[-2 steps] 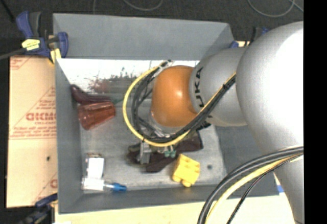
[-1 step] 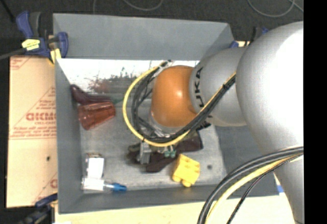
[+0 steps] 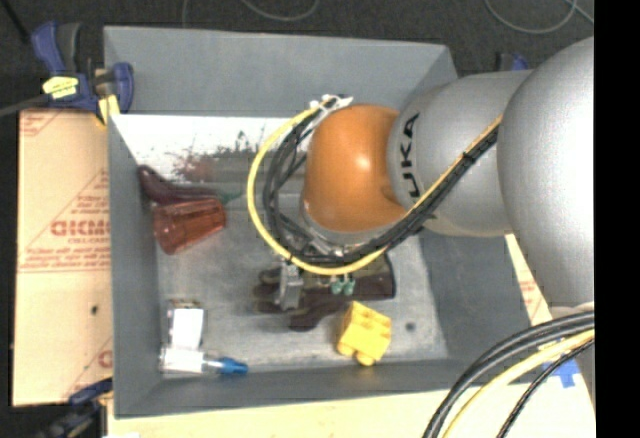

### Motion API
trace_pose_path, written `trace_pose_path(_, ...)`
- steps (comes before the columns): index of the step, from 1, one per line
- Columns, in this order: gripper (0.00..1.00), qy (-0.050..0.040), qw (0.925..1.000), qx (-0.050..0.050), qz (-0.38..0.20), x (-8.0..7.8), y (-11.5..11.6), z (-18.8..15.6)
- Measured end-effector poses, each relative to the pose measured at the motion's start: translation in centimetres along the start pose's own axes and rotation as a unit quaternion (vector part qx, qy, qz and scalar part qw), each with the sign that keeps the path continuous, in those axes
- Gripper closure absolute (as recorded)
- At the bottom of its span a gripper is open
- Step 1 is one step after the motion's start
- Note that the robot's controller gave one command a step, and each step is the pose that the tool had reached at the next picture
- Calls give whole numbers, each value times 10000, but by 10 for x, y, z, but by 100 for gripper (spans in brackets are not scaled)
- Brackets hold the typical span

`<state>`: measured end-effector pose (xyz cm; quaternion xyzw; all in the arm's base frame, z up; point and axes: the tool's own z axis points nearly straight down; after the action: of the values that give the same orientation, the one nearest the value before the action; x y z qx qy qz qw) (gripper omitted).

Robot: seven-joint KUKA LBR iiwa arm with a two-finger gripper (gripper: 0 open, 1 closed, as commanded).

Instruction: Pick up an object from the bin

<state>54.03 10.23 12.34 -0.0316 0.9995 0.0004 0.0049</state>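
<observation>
My gripper (image 3: 291,288) is low in the bin's front middle, beneath the arm's orange cover, right over a dark brown flat thing (image 3: 368,284) that lies on the floor and is partly hidden by it. A yellow block (image 3: 362,333) lies just to the front right of the gripper, touching or nearly touching the brown thing.
A translucent reddish cup (image 3: 188,223) lies on its side at the left wall, with a dark maroon piece (image 3: 158,185) behind it. A white thing with a blue tip (image 3: 192,346) sits in the front left corner. The arm covers the bin's right half.
</observation>
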Motion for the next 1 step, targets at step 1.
trace_pose_path(1,100,0,10000,-1,1,0,0,0)
